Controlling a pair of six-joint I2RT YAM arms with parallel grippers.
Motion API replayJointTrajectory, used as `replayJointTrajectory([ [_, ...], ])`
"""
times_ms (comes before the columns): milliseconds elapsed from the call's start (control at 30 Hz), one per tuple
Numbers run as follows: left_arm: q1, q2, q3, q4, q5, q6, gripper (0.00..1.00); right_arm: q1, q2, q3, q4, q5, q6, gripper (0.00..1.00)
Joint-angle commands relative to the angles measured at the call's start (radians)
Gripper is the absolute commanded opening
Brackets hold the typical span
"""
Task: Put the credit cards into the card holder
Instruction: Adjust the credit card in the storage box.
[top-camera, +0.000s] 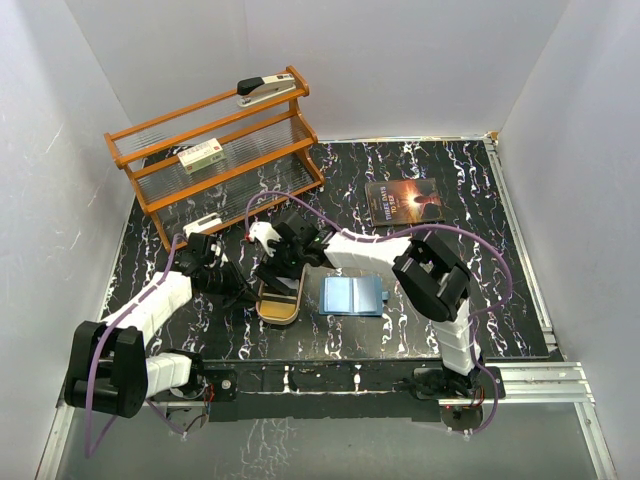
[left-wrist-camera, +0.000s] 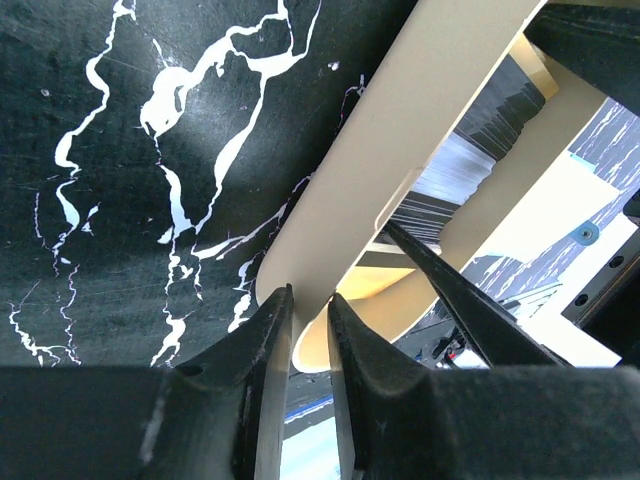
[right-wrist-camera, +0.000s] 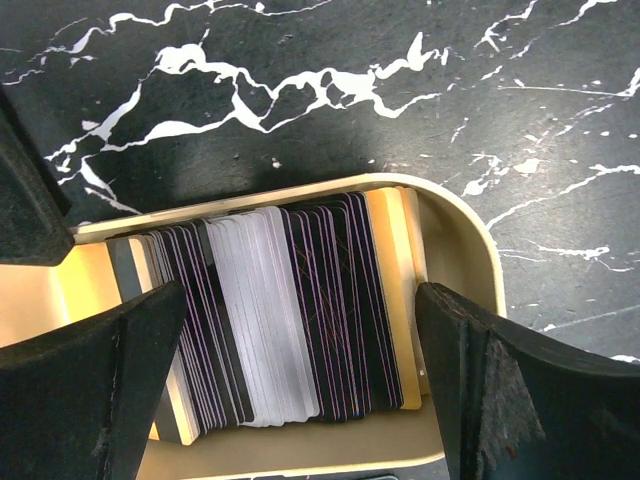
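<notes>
The credit cards (right-wrist-camera: 280, 310) stand on edge as a packed stack of dark and greyish-white cards inside the tan wooden tray (right-wrist-camera: 450, 225), which sits on the worktop (top-camera: 470, 180) near the front, a little left of centre. Just right of the tray lies the blue card holder (top-camera: 352, 296), opened flat. From above no card shows in it, though small detail there is hard to read. The right jaws stand wide apart, one on each side of the stack and above it, touching no card as far as the wrist view shows. The left jaws are narrow, pinched on the tray's (left-wrist-camera: 420, 120) left rim, likely to steady it. Farther off, a dark book (top-camera: 405, 200) lies to the far right, and an orange rack (top-camera: 215, 150) at the far left carries a white-green box (top-camera: 203, 155) and a stapler (top-camera: 265, 90). By this showing the task is at its start: the holder is ready and the tray is braced, but no card is gripped, lifted or placed. The whole work of drawing cards out and sliding them into the holder remains.
</notes>
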Motion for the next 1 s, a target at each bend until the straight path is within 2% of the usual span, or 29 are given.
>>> replayJointTrajectory([
  [0,0.007,0.008,-0.010,-0.011,-0.032,-0.002,0.18,0.002,0.014,0.025,-0.028,-0.104,0.006,0.98],
  [233,0.007,0.021,-0.029,0.018,-0.050,-0.017,0.15,0.002,-0.061,-0.014,-0.034,-0.255,0.049,0.97],
  [400,0.007,0.028,-0.047,0.047,-0.058,-0.032,0.14,0.004,-0.098,-0.034,-0.043,-0.306,0.079,0.97],
  [633,0.007,0.039,-0.050,0.058,-0.071,-0.033,0.13,0.041,-0.110,-0.074,-0.060,-0.264,0.097,0.95],
  [733,0.007,0.034,-0.050,0.061,-0.073,-0.034,0.13,0.066,-0.121,-0.091,-0.054,-0.187,0.114,0.93],
  [833,0.007,0.026,-0.046,0.058,-0.074,-0.035,0.12,0.078,-0.129,-0.098,-0.045,-0.123,0.123,0.87],
  [967,0.007,0.027,-0.034,0.049,-0.079,-0.031,0.12,0.079,-0.138,-0.108,-0.032,-0.090,0.129,0.72],
])
